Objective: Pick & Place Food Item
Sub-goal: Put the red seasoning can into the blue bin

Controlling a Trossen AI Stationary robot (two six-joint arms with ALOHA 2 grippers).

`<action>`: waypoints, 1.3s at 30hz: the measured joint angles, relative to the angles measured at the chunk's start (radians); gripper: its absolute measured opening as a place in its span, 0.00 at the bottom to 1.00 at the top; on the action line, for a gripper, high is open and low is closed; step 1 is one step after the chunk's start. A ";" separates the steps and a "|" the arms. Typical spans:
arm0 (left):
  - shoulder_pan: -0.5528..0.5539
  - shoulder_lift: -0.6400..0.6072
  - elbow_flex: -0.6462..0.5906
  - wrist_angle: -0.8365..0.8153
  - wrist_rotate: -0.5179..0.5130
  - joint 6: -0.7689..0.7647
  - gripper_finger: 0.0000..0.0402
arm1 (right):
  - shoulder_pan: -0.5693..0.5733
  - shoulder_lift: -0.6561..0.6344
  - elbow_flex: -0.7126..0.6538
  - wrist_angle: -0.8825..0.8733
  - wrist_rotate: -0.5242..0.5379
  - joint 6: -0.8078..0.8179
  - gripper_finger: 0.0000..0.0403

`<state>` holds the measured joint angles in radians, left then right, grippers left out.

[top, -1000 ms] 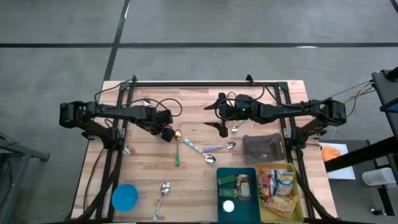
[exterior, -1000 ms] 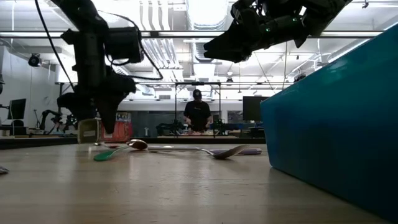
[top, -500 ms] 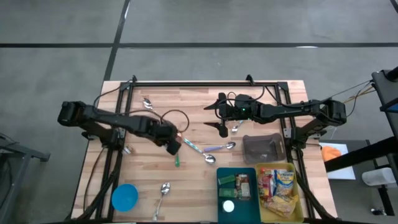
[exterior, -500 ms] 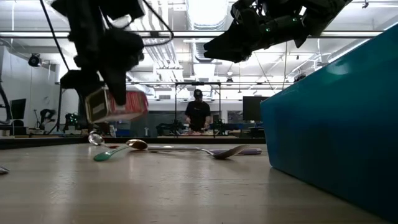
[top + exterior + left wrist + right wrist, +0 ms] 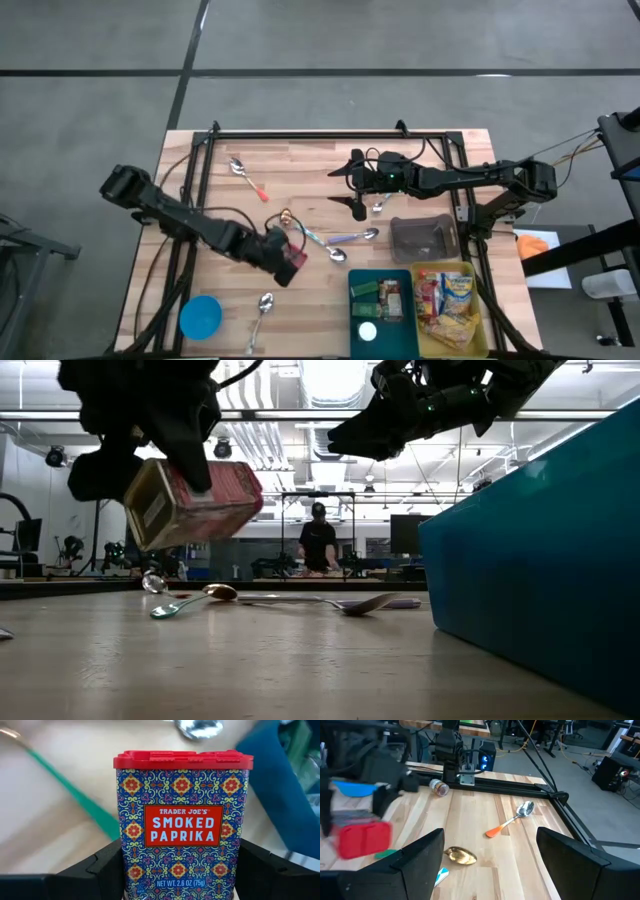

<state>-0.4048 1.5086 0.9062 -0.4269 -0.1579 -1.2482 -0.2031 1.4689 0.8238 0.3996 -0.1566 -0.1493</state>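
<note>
Paprika tin (image 5: 182, 820), red-lidded and patterned in blue, sat clamped between the two dark fingers (image 5: 105, 870) of the left end effector (image 5: 285, 258), which hung in the air over the wooden worktop (image 5: 310, 170), not far from the teal bin (image 5: 380, 296). From above, the left arm reached diagonally from its base across the boards, its wrist angled steeply downward; seen from table height, the tin (image 5: 190, 500) was tilted, well clear of the surface. Below and beside it lay a green-handled spoon (image 5: 180, 603) and a purple-handled spoon (image 5: 352, 237), with an orange-handled spoon (image 5: 248, 177) farther back and a plain metal spoon (image 5: 263, 308) nearer the front edge beside a blue bowl (image 5: 200, 317). The right end effector (image 5: 355, 190) hovered above the worktop's far middle, arm stretched nearly level, its fingers (image 5: 415, 855) spread apart and holding nothing. A yellow bin (image 5: 452, 300) of packets stood against the teal one, a grey tray (image 5: 422, 238) just behind them.
</note>
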 joint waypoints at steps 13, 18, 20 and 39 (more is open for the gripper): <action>-0.098 0.337 0.383 -0.083 0.020 0.035 0.69 | 0.000 0.000 0.000 0.000 0.000 0.000 0.78; -0.105 0.447 0.512 -0.117 0.058 0.078 0.69 | 0.000 0.000 0.000 0.000 0.000 0.000 0.78; -0.113 0.487 0.556 -0.117 0.065 0.092 0.69 | 0.000 0.000 0.000 0.000 0.000 0.000 0.78; -0.142 0.638 0.630 -0.053 0.115 0.042 0.69 | 0.000 0.000 0.000 0.000 0.000 0.000 0.78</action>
<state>-0.5465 2.1467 1.5364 -0.4797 -0.0429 -1.2060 -0.2035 1.4687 0.8242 0.4000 -0.1566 -0.1495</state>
